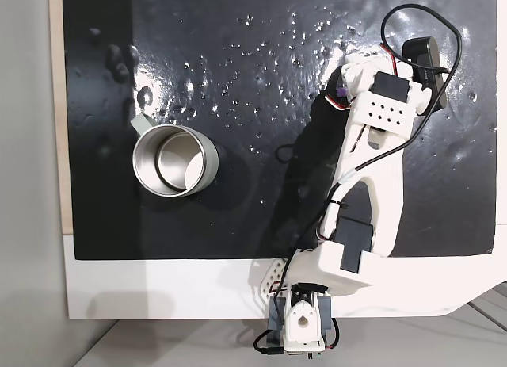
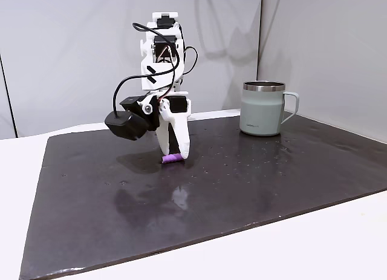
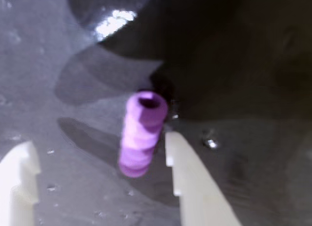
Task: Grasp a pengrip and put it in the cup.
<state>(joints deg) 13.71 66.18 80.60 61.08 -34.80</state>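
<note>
While I watch the wrist view, the gripper [image 3: 100,160] stands spread, its two white fingertips [image 3: 187,172] low on the mat with a gap between them. I see the pengrip [image 3: 140,133] lying in that gap, nearer the right-hand finger and just beside it; whether it touches I cannot tell. Its open end points toward the camera. In a fixed view the gripper [image 2: 173,152] is down at the dark mat [image 2: 254,183], the pengrip [image 2: 172,158] at its tips. I note the cup [image 2: 263,108] upright, well apart to the right in that view; seen from above, the cup [image 1: 173,160] sits left of the arm.
</note>
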